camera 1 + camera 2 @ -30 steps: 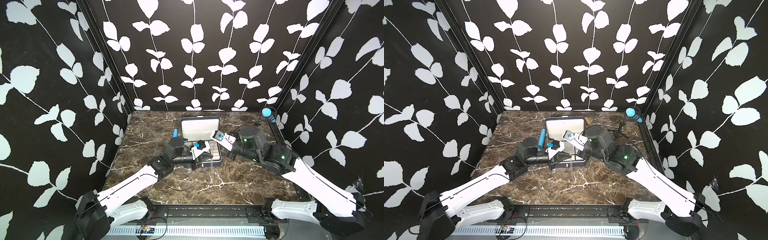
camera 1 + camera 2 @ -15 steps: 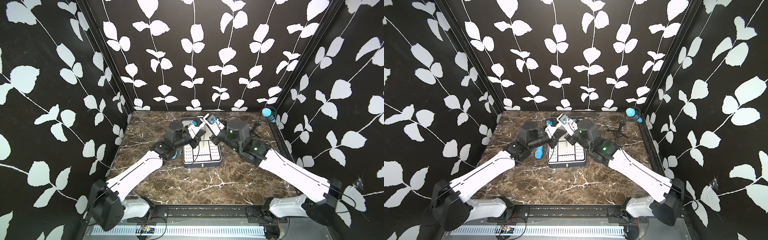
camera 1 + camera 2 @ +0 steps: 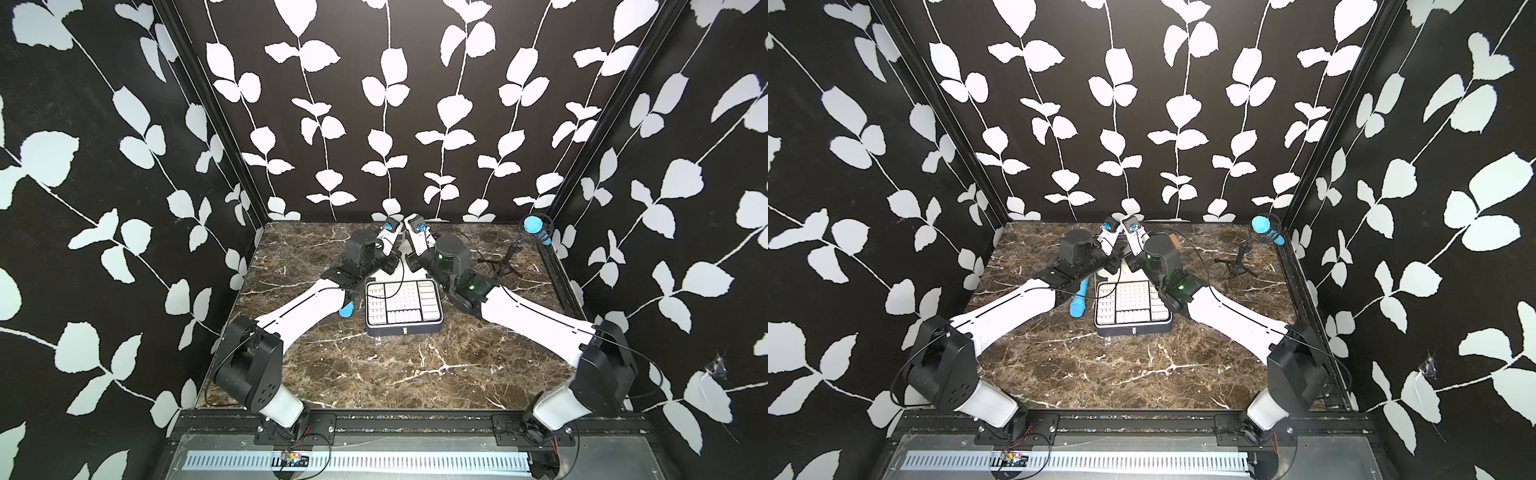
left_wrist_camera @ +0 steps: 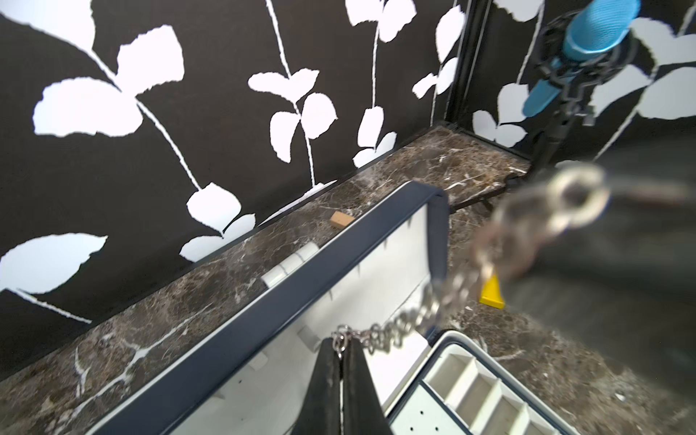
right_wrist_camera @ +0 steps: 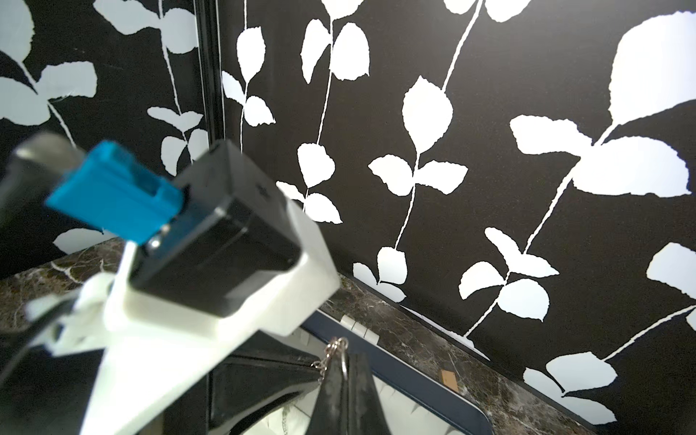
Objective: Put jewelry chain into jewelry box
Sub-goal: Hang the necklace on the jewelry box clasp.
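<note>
Both near the rear edge of the bench (image 3: pixel 374 374) now, above the open jewelry box (image 3: pixel 405 330) and its raised lid (image 4: pixel 241 327) instead of over its tray (image 3: pixel 401 301), left claw (image 4: pixel 341 348) and right claw (image 5: pixel 344 361) each clench one end of the jewelry chain (image 4: pixel 391 331), strung aloft, not yet boxed.

The jewelry box (image 3: pixel 428 328), dark navy with rounded corners, lies open mid-tabletop (image 3: pixel 374 374). Its white compartmented tray (image 3: pixel 402 297) faces up, with the clasp (image 3: pixel 405 331) at 6 o'clock and the white-lined lid (image 4: pixel 271 301) raised at 12 o'clock. The silvery jewelry chain (image 4: pixel 384 333) hangs above that lid, its ends pinched in the left pincer (image 4: pixel 341 344) and the right pincer (image 5: pixel 344 357).
</note>
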Controlling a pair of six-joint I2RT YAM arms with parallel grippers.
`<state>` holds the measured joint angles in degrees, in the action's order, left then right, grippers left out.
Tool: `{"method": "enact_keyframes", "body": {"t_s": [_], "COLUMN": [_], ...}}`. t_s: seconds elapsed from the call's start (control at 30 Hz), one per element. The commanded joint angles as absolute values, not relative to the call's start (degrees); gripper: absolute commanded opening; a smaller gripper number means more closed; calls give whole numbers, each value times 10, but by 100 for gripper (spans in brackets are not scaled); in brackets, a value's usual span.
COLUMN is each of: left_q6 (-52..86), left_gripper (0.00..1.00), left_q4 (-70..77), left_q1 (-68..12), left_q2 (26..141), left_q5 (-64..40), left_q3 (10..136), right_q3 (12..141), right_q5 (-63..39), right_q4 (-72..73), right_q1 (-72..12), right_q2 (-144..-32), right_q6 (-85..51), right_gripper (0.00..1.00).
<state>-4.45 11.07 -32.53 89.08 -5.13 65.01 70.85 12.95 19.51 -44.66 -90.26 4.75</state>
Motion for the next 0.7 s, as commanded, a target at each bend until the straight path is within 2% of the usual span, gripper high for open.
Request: {"method": "enact_keyframes", "body": {"t_s": [0.0,0.27,0.67], "left_q6": [-27,-47,-40], "left_gripper": [0,0,0], "left_q4": [137,121,113], "left_q1": [-316,-310,-309], "left_q2": [885,885,905], "left_q5": [-32,-68,-48], "left_q3": [660,648,651], "right_q3": [702,678,645], "right_q5": [138,126,111], "right_q4": [257,270,290], "right_q1": [-436,-415,-408], "right_q2": [-907,-912,-937], "right_q6": [15,-24,-70], "right_gripper": [0,0,0]}}
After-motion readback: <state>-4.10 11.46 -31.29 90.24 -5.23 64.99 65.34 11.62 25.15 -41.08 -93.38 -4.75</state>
